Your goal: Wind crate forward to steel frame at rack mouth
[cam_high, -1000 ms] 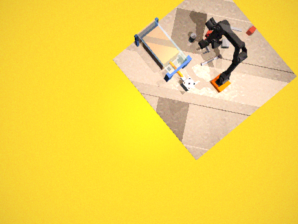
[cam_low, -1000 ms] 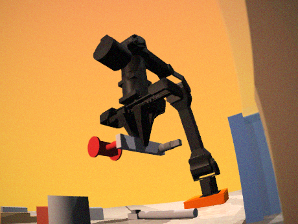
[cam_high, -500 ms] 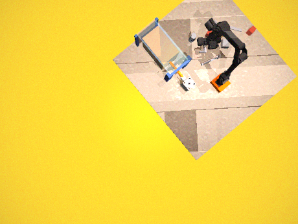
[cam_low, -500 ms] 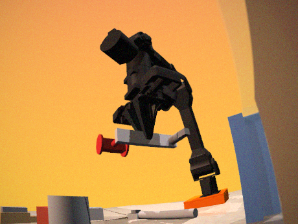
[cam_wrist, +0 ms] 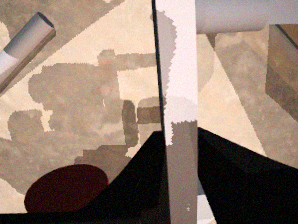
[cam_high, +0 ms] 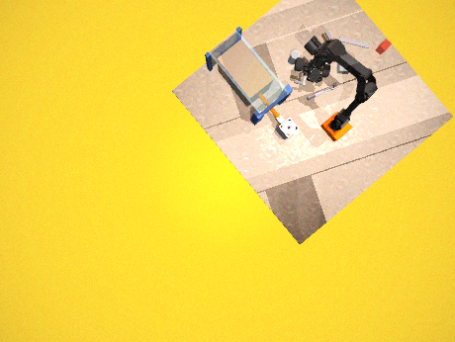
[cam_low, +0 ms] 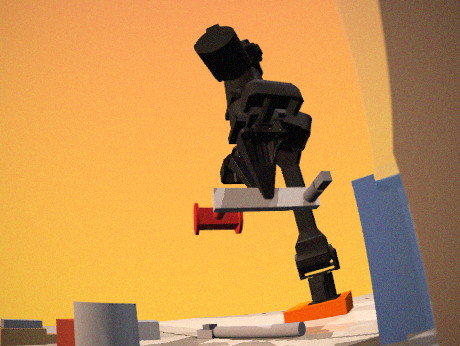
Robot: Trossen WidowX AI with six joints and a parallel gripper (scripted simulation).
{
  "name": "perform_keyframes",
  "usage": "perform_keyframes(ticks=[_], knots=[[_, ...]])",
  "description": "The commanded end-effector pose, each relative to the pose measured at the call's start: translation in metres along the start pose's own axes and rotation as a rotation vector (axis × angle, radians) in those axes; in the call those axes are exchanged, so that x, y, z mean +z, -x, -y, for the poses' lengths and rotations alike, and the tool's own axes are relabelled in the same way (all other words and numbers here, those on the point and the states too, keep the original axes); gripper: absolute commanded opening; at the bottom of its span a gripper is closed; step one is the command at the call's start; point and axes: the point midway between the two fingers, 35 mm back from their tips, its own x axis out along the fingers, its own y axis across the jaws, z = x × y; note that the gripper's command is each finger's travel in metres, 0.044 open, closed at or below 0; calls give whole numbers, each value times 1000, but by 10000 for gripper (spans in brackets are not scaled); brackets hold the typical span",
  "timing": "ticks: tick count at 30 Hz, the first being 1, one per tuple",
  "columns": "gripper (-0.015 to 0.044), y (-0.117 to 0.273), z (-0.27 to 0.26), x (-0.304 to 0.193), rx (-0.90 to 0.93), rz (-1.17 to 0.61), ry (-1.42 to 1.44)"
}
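My gripper is shut on the winch handle's grey bar, high above the bench. The handle's red knob hangs below one end; a grey shaft stands out at the other, tilted upward in the exterior view. The white winch has a dark round hole on top. An orange strap runs from it to the tan crate inside the clear-panelled cubby. A gap shows between the crate's front and the blue frame at the mouth. The crate looks flat.
A grey rod lies between the arm's orange base and the tools. A grey cylinder stands near the cubby. A red block and a thin rod lie farther off.
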Motion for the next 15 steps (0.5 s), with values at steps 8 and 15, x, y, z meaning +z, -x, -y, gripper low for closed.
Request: perform_keyframes(ticks=[8,15], knots=[[0,4,24,44,-39,22,-229],[0,7,37,78,-60,64,-329]])
